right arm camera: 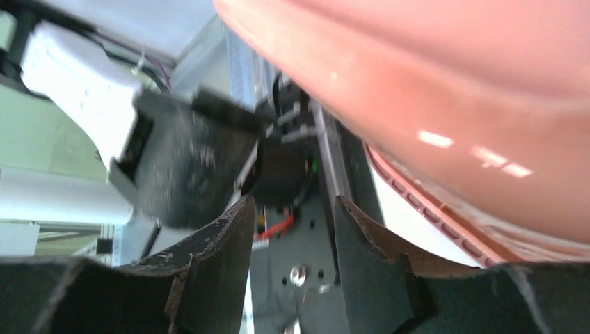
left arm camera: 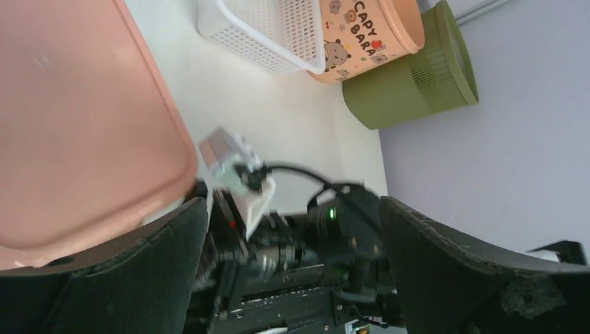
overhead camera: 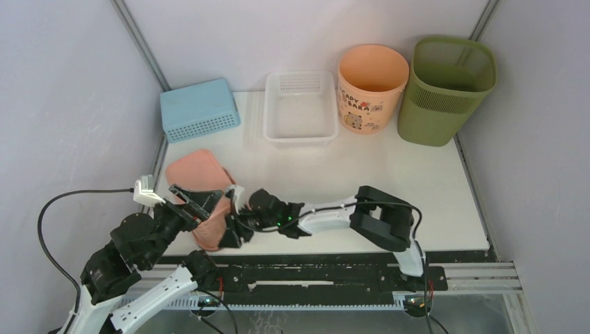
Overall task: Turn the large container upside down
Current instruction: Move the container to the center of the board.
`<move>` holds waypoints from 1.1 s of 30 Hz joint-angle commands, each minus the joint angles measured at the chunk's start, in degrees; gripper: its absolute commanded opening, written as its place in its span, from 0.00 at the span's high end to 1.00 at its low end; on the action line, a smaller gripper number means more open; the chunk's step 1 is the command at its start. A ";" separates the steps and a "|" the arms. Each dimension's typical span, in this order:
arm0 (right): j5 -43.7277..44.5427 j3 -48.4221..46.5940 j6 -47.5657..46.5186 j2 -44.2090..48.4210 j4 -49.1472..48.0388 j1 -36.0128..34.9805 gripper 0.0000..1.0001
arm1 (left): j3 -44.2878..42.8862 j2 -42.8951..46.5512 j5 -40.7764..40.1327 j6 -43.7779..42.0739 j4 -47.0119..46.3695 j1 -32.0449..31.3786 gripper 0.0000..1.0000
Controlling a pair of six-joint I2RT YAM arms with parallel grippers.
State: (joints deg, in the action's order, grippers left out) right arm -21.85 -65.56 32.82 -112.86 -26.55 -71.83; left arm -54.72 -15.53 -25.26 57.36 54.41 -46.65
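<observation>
The large container (overhead camera: 445, 90), a pink tub, lies bottom up at the near left. It also shows in the left wrist view (left arm camera: 410, 90). Both grippers are close to it, at the near left. My left gripper (overhead camera: 200, 206) (left arm camera: 292, 236) is open wide, with the pink tub (left arm camera: 76, 118) just outside its left finger. My right gripper (overhead camera: 233, 224) (right arm camera: 296, 236) is open with nothing between its fingers, and the pink tub (right arm camera: 431, 90) lies beside its right finger.
A peach cartoon-print bucket (overhead camera: 371, 87) stands right beside an olive-green bin. A white mesh basket (overhead camera: 300, 108) and an overturned blue basket (overhead camera: 200, 109) line the back. The pink tub (overhead camera: 202, 184) lies bottom up at the near left. Walls close in on both sides.
</observation>
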 commanded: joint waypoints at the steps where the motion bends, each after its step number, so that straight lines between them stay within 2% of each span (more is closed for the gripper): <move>1: -3.87 -12.33 -1.34 -5.08 -1.94 4.72 0.45 | -1.43 1.72 -2.16 -0.91 0.64 -0.19 0.04; 7: -9.14 -42.33 -4.82 -22.24 15.32 6.61 0.42 | -2.27 1.54 -5.24 -0.53 4.08 -0.24 0.04; 9: -11.05 -49.60 -3.28 -26.87 18.01 8.00 0.39 | -2.02 1.59 -6.10 -0.26 4.53 -0.19 0.04; 11: -14.31 -52.20 -1.55 -28.40 17.50 9.45 0.39 | -1.70 1.35 -6.61 -0.14 4.61 -0.19 0.04; 13: -16.09 -47.16 -1.75 -24.87 14.34 10.43 0.38 | -1.53 0.93 -6.88 0.09 4.94 -0.19 0.04; 19: -16.39 -22.27 -3.59 -6.51 4.34 13.29 0.36 | 0.84 -1.14 -10.47 2.37 7.01 -0.20 0.01; 25: -9.58 -2.12 -3.44 11.27 7.42 17.70 0.37 | 5.82 -6.67 -15.96 8.35 4.81 -0.19 0.00; 29: -6.34 5.04 -3.75 19.60 11.55 19.98 0.38 | 8.75 -12.19 -19.19 11.02 1.86 0.85 0.00; 33: -4.65 8.77 -4.41 24.98 14.45 21.20 0.39 | 8.45 -23.06 -14.98 11.01 0.79 8.38 0.00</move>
State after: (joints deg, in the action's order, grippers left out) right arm -29.41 -59.99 29.85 -91.53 -15.03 -51.03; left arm -46.54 -30.20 -40.32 66.54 59.11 -44.31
